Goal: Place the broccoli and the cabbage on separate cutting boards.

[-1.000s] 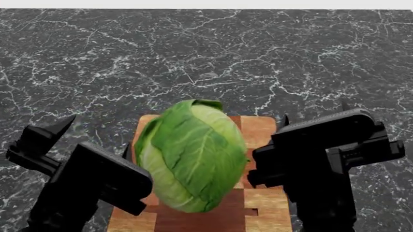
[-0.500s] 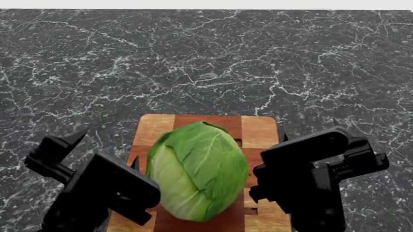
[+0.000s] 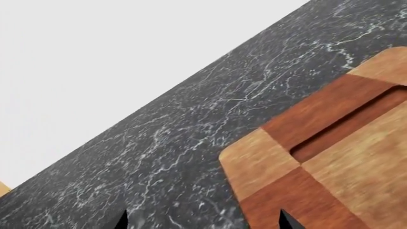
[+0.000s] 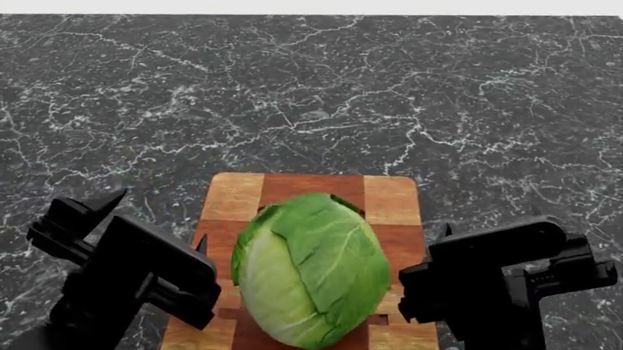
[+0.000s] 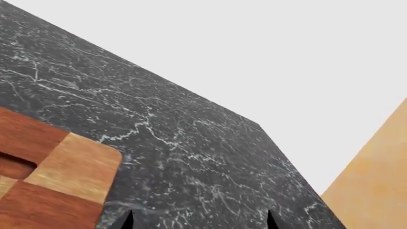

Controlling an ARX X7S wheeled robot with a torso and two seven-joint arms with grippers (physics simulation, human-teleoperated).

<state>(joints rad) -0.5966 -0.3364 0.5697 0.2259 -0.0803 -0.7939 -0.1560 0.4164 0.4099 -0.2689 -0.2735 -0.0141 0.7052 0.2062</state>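
The cabbage (image 4: pixel 311 270), a large light-green leafy head, lies on a checkered wooden cutting board (image 4: pixel 389 198) at the near middle of the head view. My left gripper (image 4: pixel 156 222) is just left of the cabbage and my right gripper (image 4: pixel 486 237) just right of it, both a little apart from it. In the left wrist view the left gripper (image 3: pixel 203 222) is open and empty over the board's corner (image 3: pixel 330 157). In the right wrist view the right gripper (image 5: pixel 200 222) is open and empty beside the board's corner (image 5: pixel 57 181). The broccoli and a second board are out of view.
The board lies on a dark marble countertop (image 4: pixel 311 95) that stretches far back and to both sides. Its far edge meets a pale background. A tan surface (image 5: pixel 381 167) shows beyond the counter's edge in the right wrist view.
The cabbage has come down from between the two grippers and now rests on the board. Both grippers have dropped lower and drawn outward, away from the cabbage.
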